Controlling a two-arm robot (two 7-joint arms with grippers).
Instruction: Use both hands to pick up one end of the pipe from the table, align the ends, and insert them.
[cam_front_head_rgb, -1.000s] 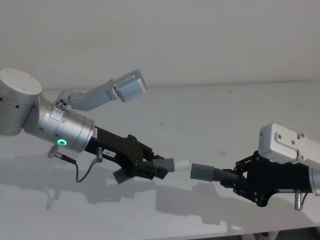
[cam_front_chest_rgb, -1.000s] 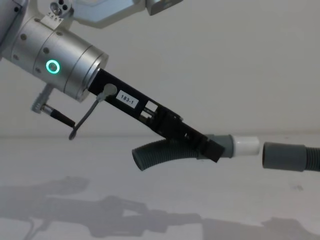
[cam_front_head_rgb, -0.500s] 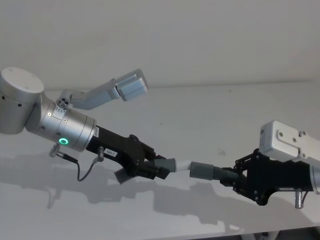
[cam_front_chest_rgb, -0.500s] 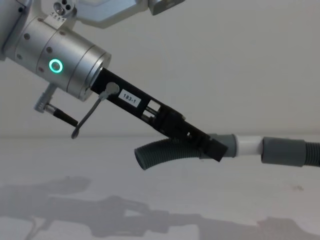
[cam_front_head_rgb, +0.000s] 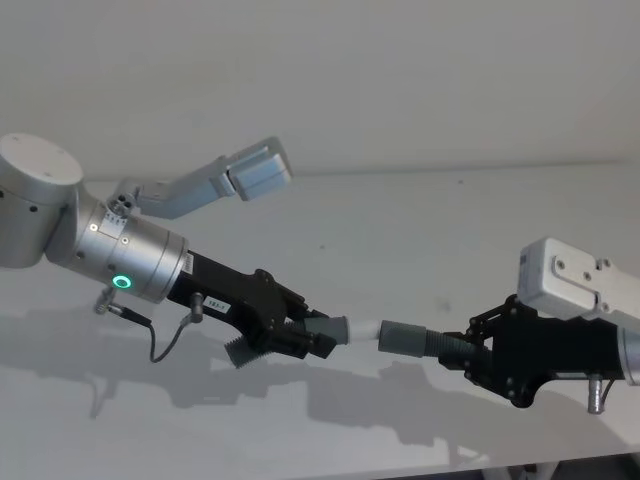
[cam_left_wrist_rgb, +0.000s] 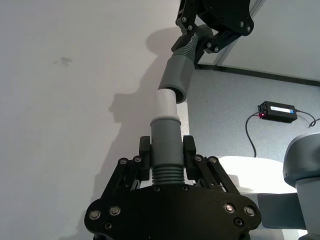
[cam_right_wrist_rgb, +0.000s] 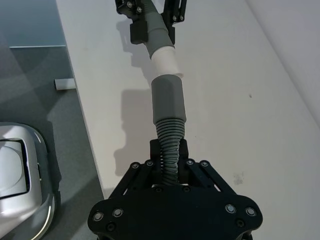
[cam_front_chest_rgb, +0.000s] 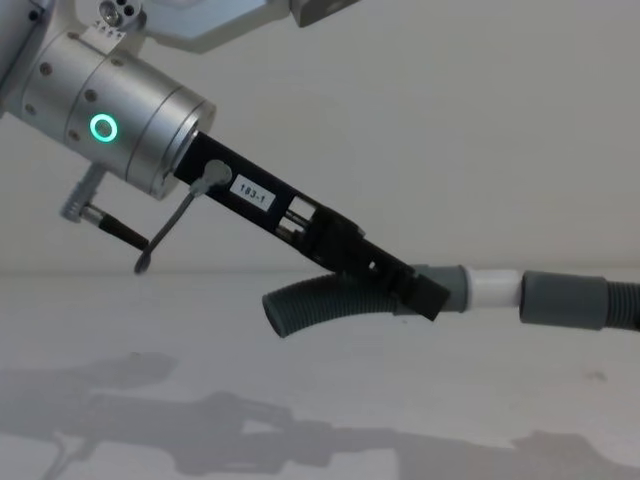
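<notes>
Since a second ago the gap between the two hose ends has closed: the white spigot (cam_front_head_rgb: 367, 329), then clear of the other cuff, now has its tip at the mouth of the right piece's cuff (cam_front_head_rgb: 399, 337), most of its white length showing between the two grey cuffs.

The left gripper (cam_front_head_rgb: 300, 336) reaches in from the left, above the table (cam_front_head_rgb: 420, 230), its jaws pinching the left hose piece (cam_front_chest_rgb: 320, 307) on the rear part of its smooth grey cuff (cam_front_chest_rgb: 447, 288). In the left wrist view the fingers (cam_left_wrist_rgb: 145, 159) press on either side of the smooth cuff, just ahead of the ribbed part, and the spigot (cam_left_wrist_rgb: 165, 106) points straight away from the gripper (cam_left_wrist_rgb: 165, 165). In the chest view the free ribbed tail of this piece curves back and down beneath the gripper (cam_front_chest_rgb: 400, 290), its open end hanging above the table.

The right gripper (cam_front_head_rgb: 475, 352) comes in from the right at about the same height, jaws clamped on the ribbed section of the right hose piece (cam_right_wrist_rgb: 170, 140). That piece runs forward out of the gripper (cam_right_wrist_rgb: 169, 170), with its cuff (cam_right_wrist_rgb: 168, 98) well ahead of the fingertips. In the right wrist view the spigot (cam_right_wrist_rgb: 165, 59) meets this cuff at a slight angle rather than in line with it.

Both hose pieces are held off the table, whose surface beneath them carries their shadows.
</notes>
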